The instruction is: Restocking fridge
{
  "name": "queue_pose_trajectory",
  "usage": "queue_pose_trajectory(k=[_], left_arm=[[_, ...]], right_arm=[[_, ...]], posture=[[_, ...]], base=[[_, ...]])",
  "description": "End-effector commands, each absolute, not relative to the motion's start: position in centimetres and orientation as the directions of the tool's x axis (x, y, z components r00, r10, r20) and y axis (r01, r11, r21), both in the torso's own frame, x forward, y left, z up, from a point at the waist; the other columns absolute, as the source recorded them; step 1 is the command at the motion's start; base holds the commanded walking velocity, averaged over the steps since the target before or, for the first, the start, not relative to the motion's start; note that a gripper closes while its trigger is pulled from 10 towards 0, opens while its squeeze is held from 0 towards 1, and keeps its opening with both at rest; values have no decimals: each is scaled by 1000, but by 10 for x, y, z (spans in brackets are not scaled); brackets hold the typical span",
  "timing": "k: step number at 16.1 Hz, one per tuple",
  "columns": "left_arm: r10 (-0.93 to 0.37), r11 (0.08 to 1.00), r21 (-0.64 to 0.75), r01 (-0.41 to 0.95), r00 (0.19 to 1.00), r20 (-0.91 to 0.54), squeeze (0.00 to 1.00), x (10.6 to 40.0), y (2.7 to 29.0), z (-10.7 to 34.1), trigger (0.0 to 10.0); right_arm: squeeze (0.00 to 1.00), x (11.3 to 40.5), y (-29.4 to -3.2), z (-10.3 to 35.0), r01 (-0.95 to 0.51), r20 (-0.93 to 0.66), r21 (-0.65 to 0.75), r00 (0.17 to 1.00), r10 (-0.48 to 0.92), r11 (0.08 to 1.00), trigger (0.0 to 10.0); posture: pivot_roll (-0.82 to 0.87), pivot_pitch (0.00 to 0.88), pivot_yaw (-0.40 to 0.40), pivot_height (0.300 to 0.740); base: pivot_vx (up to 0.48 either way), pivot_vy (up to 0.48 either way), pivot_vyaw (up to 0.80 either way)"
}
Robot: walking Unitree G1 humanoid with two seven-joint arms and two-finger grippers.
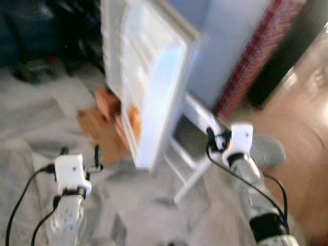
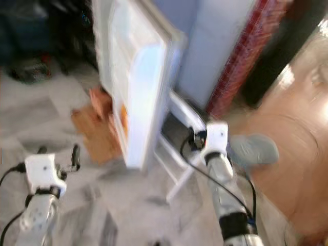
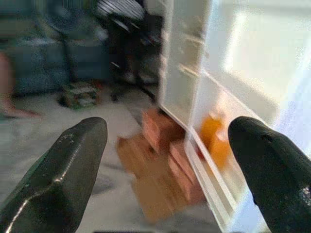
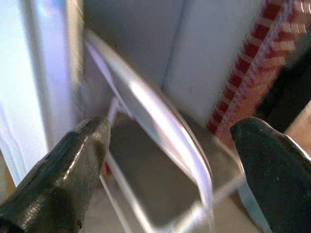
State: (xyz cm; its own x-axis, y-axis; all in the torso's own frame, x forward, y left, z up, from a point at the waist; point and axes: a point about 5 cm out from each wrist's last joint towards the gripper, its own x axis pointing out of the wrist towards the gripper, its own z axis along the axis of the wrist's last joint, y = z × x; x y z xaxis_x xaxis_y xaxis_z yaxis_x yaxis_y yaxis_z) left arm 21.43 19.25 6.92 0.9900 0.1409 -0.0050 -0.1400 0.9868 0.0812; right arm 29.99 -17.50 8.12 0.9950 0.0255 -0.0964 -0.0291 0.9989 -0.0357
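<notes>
The views are blurred by motion. A white fridge door [image 1: 148,77] stands open ahead of me, edge-on, with shelves on its inner side. Orange bottles [image 3: 214,136] sit in its lowest door shelf, also seen as an orange patch [image 1: 134,120]. My left gripper [image 1: 80,149] is held low on the left, short of the door, open with nothing between its fingers [image 3: 63,170]. My right gripper [image 1: 214,138] is held up to the right of the door, open and empty, facing the white metal chair beside the fridge.
Brown cardboard boxes [image 1: 102,128] lie on the grey tiled floor beside the door's foot. A red brick-patterned column [image 1: 256,51] rises right of the fridge. A grey rounded thing [image 1: 269,148] lies on the brown floor at right. Dark furniture [image 3: 58,58] stands far left.
</notes>
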Motion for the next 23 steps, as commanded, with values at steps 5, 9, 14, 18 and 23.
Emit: queue_pose_trajectory(k=[5, 9, 14, 18, 23], left_arm=[[113, 992, 61, -111, 993, -35, 0, 211, 185, 64, 10000], [128, 991, 59, -124, 989, -68, 0, 207, 183, 59, 10000], [-13, 992, 123, 23, 997, -82, 0, 220, 168, 57, 10000], [-152, 977, 141, 163, 984, -90, 0, 246, 152, 61, 10000], [-184, 971, 135, 195, 979, -89, 0, 253, 147, 61, 10000]], right_arm=[[0, 299, -175, 90, 6, -93, -26, 996, -8, 1000, 10000], [0, 299, -172, 87, -21, -133, -36, 991, 16, 999, 10000], [0, 297, -178, 92, 39, -104, -28, 994, -42, 999, 10000], [0, 277, -197, 90, 160, -89, -28, 983, -162, 987, 10000], [0, 275, -203, 93, 188, -88, 22, 979, -185, 982, 10000]], posture=[[189, 35, -127, 740], [200, 43, -148, 740], [129, 24, -74, 740], [22, 12, 29, 740], [21, 21, 28, 740]], base=[[480, 0, -459], [84, 0, 0], [0, 0, 0], [0, 0, 0], [0, 0, 0]])
